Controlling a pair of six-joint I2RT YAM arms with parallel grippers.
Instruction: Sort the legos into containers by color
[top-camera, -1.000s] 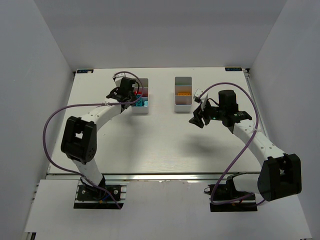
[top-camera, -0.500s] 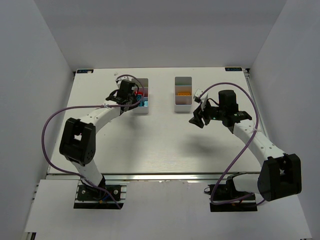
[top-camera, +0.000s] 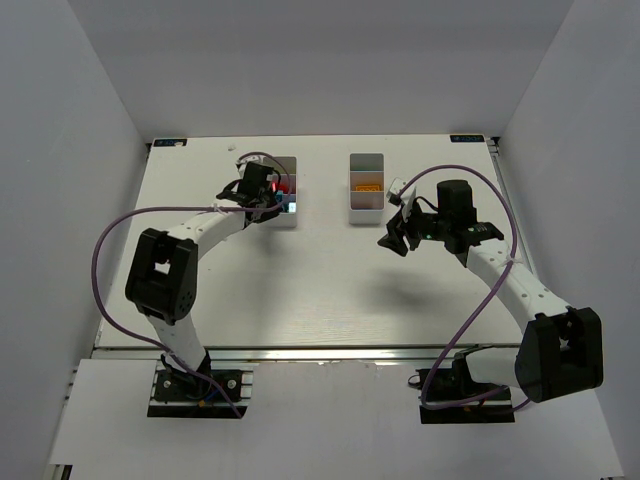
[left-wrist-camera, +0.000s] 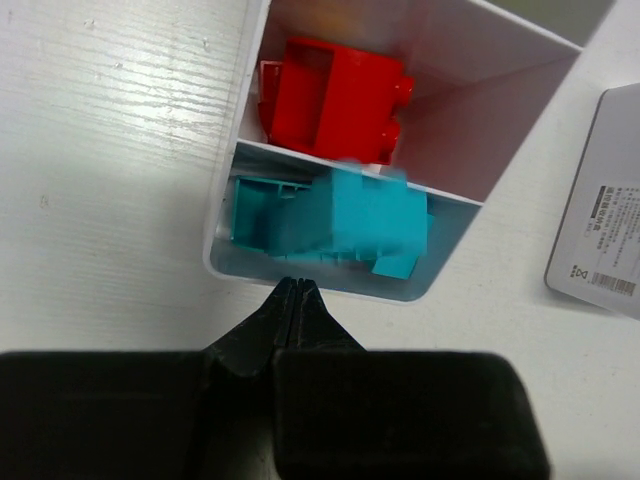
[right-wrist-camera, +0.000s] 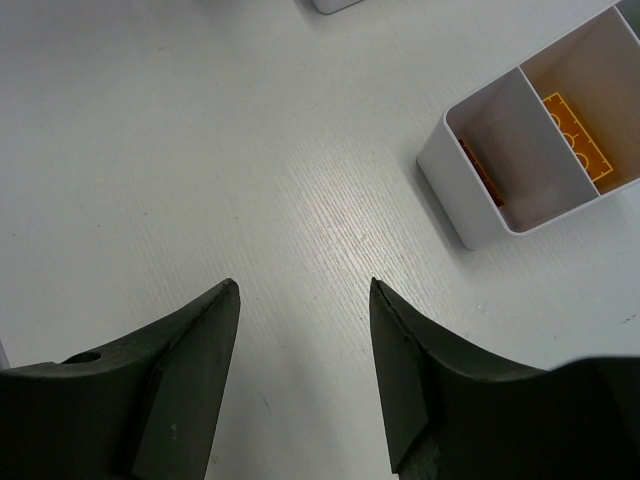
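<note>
Left claw (left-wrist-camera: 297, 285) is pressed together with nothing between its tips, which sit just at the near wall of the left bin (left-wrist-camera: 470, 110). In the wrist view a red brick (left-wrist-camera: 335, 100) lies in the compartment at 12 o'clock from the tips. A teal brick (left-wrist-camera: 340, 225) lies in the compartment nearest them, slightly blurred. The right claw (right-wrist-camera: 300, 290) is spread and holds nothing, hanging over bare table. The right bin (right-wrist-camera: 480, 125) sits at 2 o'clock from it, with an orange brick (right-wrist-camera: 580, 140) in its middle compartment.

Seen from above, the table (top-camera: 330, 280) is white with a fine wood-like grain running across it, and no loose bricks show on it. The left bin sits toward 11 o'clock on it and the right bin toward 1 o'clock, well apart. Plain pale grey walls (top-camera: 60, 150) close the table in on the left, far and right sides. A metal rail (top-camera: 330, 352) runs along the near edge, and purple cables (top-camera: 100, 250) loop from both arms.

A grey round-cornered panel (left-wrist-camera: 600, 190) at 3 o'clock in the left wrist view bears a barcode and small print too fine to read. Small stickers (top-camera: 170, 142) mark the far table corners, also unreadable.
</note>
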